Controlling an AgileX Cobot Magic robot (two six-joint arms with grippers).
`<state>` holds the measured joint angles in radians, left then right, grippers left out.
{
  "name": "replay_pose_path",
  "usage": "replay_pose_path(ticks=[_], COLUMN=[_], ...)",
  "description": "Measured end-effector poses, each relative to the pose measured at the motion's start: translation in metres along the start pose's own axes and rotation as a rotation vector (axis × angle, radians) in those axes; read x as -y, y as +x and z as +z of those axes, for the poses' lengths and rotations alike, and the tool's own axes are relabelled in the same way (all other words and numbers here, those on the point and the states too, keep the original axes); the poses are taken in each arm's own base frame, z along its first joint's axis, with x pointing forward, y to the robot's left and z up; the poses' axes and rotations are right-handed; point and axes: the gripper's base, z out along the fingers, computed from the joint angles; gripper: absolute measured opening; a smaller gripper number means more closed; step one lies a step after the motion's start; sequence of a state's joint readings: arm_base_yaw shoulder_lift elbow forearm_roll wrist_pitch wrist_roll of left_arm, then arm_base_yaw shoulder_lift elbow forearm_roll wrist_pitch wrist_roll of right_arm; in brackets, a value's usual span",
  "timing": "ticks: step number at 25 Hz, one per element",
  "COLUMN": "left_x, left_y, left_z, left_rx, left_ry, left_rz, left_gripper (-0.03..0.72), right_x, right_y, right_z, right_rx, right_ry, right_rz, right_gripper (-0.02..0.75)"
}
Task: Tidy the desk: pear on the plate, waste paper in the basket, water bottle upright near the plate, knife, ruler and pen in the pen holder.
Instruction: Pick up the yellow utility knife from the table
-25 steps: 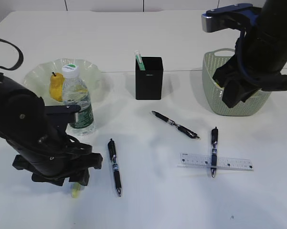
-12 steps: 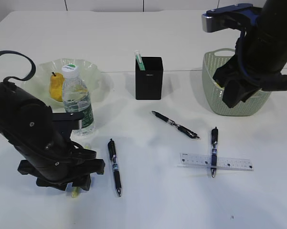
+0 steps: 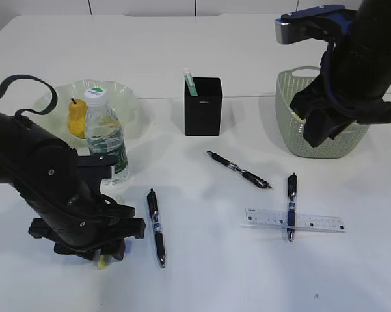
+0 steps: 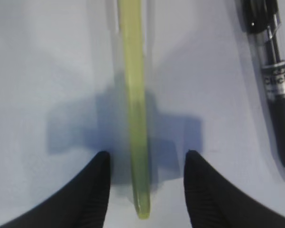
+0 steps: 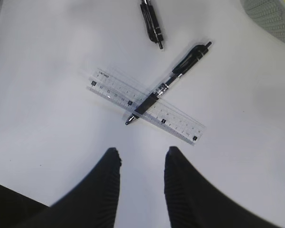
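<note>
Yellow-green knife (image 4: 135, 118), mostly hidden under the left arm at the exterior view's lower left, lies between the released left gripper's (image 4: 144, 164) fingers. Mid-frame, one pen (image 3: 291, 207) crosses the ruler (image 3: 295, 220). Farther back, the plate (image 3: 52, 104) holds the pear (image 3: 76, 118); the pen holder (image 3: 202, 106) holds a green-tipped item. Right gripper (image 5: 141, 161) hangs parted, empty, at the basket (image 3: 289, 117).
</note>
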<state>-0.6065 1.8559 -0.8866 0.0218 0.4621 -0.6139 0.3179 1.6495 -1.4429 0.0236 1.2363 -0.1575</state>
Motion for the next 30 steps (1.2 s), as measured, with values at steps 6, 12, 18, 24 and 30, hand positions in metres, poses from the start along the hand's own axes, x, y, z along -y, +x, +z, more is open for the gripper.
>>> replay_pose_path(ticks=[6, 12, 18, 24, 30], left_x=[-0.001, -0.003, -0.003, -0.003, -0.003], left_y=[0.001, 0.003, 0.003, 0.004, 0.004], left_z=[0.0, 0.0, 0.0, 0.0, -0.012], left_rx=[-0.015, -0.038, -0.038, -0.047, -0.039], left_ry=[-0.012, -0.028, -0.028, -0.034, -0.03], left_rz=[0.002, 0.002, 0.002, 0.008, 0.012], left_gripper=[0.224, 0.067, 0.041, 0.041, 0.041], right_x=[0.0, 0.0, 0.0, 0.0, 0.0], right_y=[0.0, 0.0, 0.0, 0.0, 0.0], right_z=[0.0, 0.0, 0.0, 0.0, 0.0], right_rx=[0.0, 0.0, 0.0, 0.0, 0.0], right_ry=[0.0, 0.0, 0.0, 0.0, 0.0], right_rz=[0.0, 0.0, 0.0, 0.0, 0.0], right_gripper=[0.243, 0.243, 0.244, 0.243, 0.244])
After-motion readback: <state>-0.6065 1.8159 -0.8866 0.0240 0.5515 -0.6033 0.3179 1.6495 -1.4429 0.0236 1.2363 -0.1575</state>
